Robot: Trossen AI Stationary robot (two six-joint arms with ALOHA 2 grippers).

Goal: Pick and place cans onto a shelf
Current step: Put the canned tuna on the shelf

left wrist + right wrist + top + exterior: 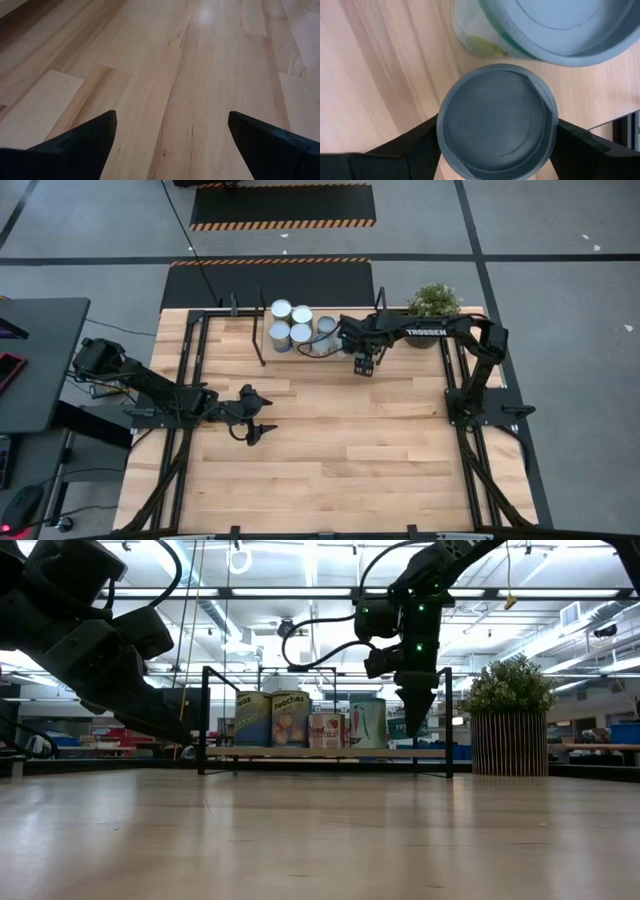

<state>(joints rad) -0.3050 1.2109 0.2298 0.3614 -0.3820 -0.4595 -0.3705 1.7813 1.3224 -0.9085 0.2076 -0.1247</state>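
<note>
Cans (296,325) stand grouped on the shelf (235,340); right gripper (497,145) fingers close around one can (497,120) near its right edge. Left gripper (172,135) fingers, wide apart and holding nothing, hover over bare table (350,450).

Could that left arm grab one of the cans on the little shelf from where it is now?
Probably not without moving a lot. The left gripper, open, hovers over bare table, well short of the cans on the shelf, and the right gripper already straddles one there.
</note>
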